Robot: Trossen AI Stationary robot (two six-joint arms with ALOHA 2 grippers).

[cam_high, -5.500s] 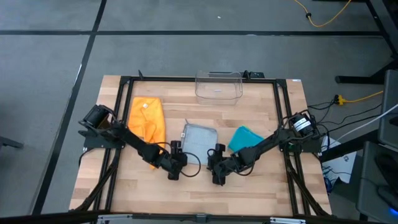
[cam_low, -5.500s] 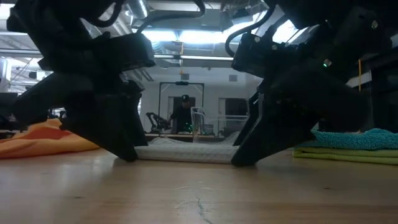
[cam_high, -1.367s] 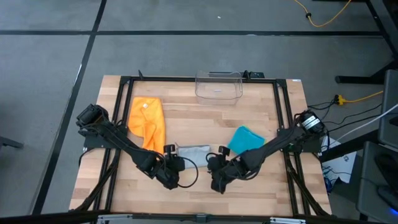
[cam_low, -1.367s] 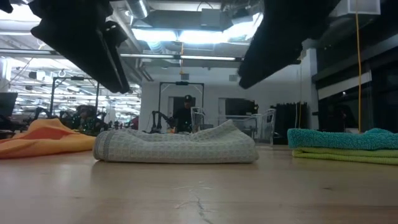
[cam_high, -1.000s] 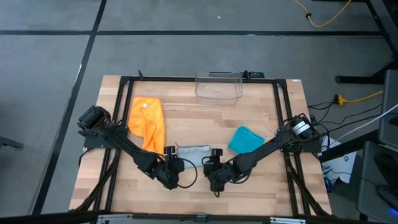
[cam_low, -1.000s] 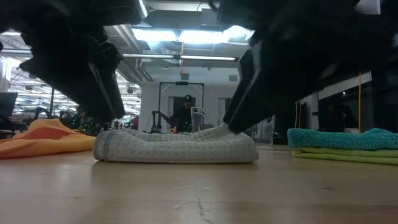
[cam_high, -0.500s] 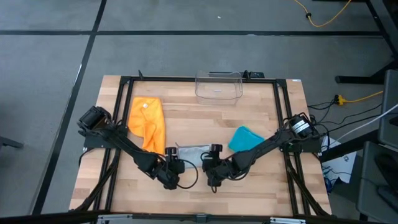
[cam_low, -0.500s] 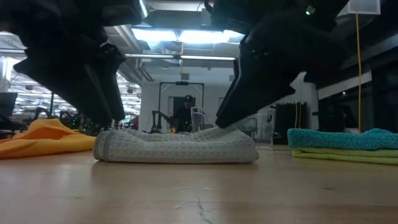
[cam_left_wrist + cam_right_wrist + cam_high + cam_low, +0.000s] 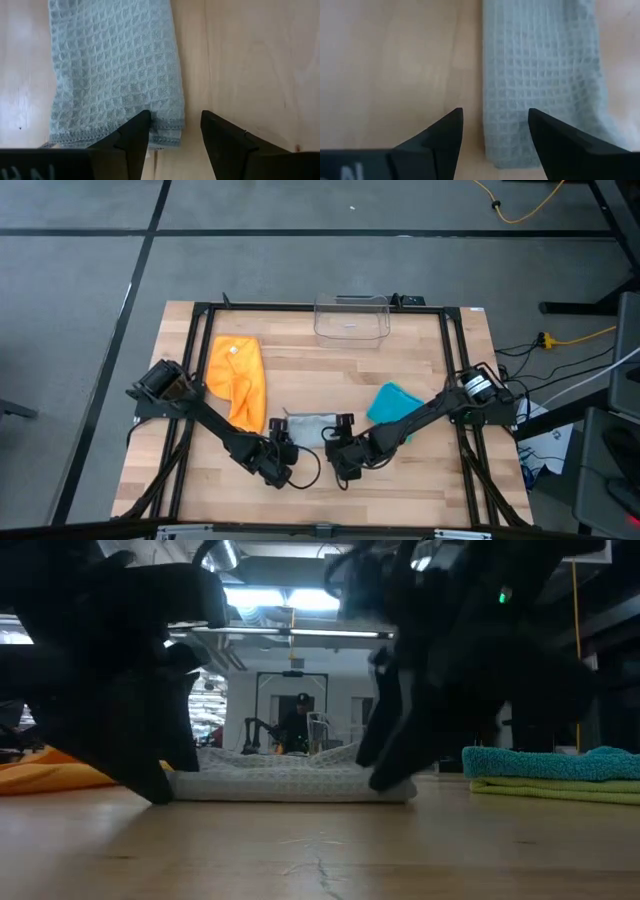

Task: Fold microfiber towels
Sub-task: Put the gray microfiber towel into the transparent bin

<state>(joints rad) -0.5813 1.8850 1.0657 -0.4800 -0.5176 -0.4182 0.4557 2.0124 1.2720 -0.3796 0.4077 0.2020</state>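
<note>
Both arms have dropped back down toward the wooden table (image 9: 330, 370) compared with a second and a half ago, when they were hanging up above the cloth with clear air under them. Now the low view shows them near table level, one at each end of the light grey towel (image 9: 305, 427). That towel is also narrower than it was several seconds back: it was spread as a squarish sheet then, now it's a folded strip lying near the table's front middle, between the two grippers.

The left gripper (image 9: 175, 125) sits at one short end of the strip, fingers spread with a clear gap, straddling the hemmed corner and not yet pinching anything. The right gripper (image 9: 495, 125) is at the other end, also spread wide, with the towel's edge lying in the gap and nothing clamped.

My read: first fold on the grey one is done, and the arms are lining up to grab the ends for a second fold. Whether both layers get caught is the iffy part, since the corner by the left gripper looks a bit stacked and uneven.

Other stuff: the orange towel (image 9: 236, 372) is still loosely rumpled at the back left, so that one's pending. The teal blue towel (image 9: 394, 402) rests folded on the lime green towel (image 9: 545, 789) to the right. A clear plastic bin (image 9: 351, 318) sits at the back edge, and a person (image 9: 296, 726) stands far off in the room behind
</note>
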